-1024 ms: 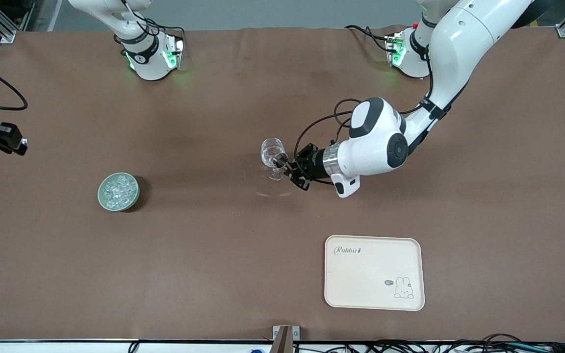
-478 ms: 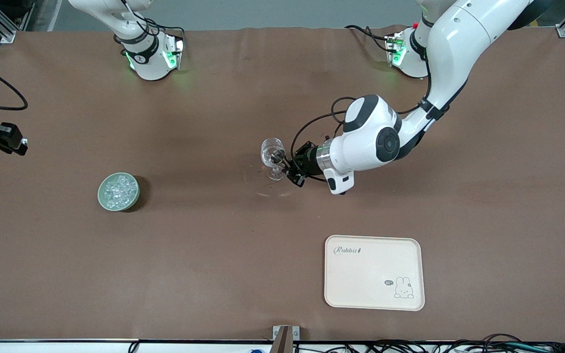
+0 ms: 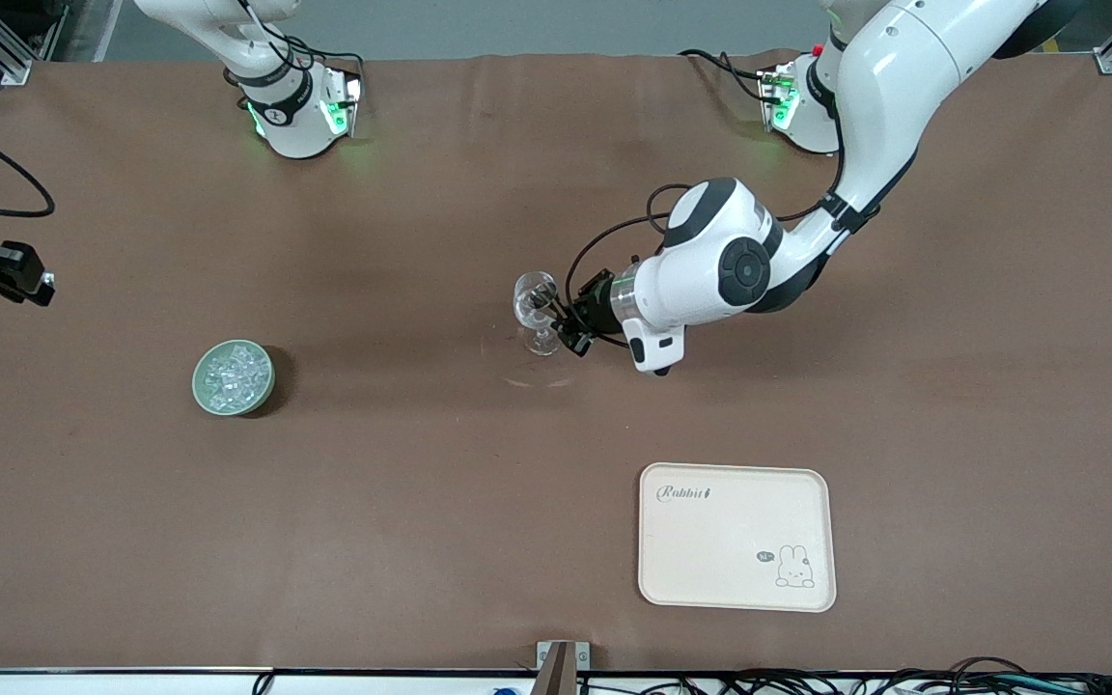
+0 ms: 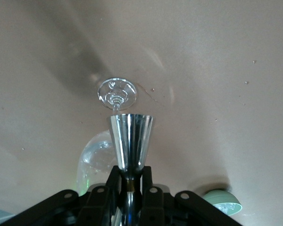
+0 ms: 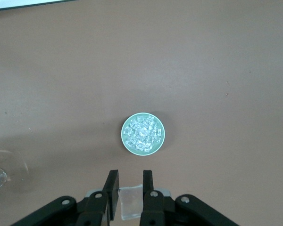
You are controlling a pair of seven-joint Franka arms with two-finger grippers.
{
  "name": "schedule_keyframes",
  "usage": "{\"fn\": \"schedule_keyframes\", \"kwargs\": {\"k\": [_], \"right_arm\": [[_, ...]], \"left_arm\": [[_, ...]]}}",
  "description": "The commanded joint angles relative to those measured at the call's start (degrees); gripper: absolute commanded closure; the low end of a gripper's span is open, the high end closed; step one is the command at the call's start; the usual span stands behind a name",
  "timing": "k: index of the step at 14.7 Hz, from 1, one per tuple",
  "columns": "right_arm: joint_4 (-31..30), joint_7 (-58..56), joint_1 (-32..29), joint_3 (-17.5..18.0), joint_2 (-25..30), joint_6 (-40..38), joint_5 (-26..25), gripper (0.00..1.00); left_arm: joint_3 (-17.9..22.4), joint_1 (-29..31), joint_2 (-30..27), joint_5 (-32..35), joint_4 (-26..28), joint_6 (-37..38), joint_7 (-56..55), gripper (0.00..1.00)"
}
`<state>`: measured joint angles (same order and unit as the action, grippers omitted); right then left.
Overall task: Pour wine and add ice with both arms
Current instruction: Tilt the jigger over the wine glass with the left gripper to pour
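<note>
A clear stemmed wine glass (image 3: 535, 297) stands mid-table; its foot (image 4: 117, 93) and bowl show in the left wrist view. My left gripper (image 3: 564, 326) is beside the glass, shut on a chrome jigger (image 4: 130, 139) whose cone points at the glass. The ice (image 3: 233, 375) is heaped in a green bowl (image 3: 201, 391) toward the right arm's end, and also shows in the right wrist view (image 5: 143, 133). My right gripper (image 5: 130, 178) is high over the table by the bowl, shut on one clear ice cube (image 5: 131, 203). Its black hand (image 3: 35, 283) shows at the front view's edge.
A cream tray (image 3: 736, 579) with a rabbit print lies nearer the front camera, toward the left arm's end. The green bowl (image 4: 221, 203) also shows in the left wrist view. The brown table mat (image 3: 402, 502) covers the whole surface.
The left arm's wrist and forearm have swung toward the right arm's end and turned, while the gripper with the jigger stays at the glass. The right hand has not moved.
</note>
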<state>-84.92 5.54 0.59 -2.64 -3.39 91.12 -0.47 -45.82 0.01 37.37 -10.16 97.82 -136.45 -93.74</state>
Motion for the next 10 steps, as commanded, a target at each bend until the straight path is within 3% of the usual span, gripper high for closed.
{"fn": "schedule_keyframes", "kwargs": {"k": [1, 10], "right_arm": [[-1.5, 0.6, 0.1, 0.0, 1.5, 0.6, 0.6, 0.99], [-1.5, 0.6, 0.1, 0.0, 1.5, 0.6, 0.6, 0.99]], "left_arm": [[-0.8, 0.3, -0.1, 2.8, -0.6, 1.5, -1.4, 0.99], [-1.3, 0.1, -0.1, 8.9, -0.6, 2.2, -3.7, 0.99]]}}
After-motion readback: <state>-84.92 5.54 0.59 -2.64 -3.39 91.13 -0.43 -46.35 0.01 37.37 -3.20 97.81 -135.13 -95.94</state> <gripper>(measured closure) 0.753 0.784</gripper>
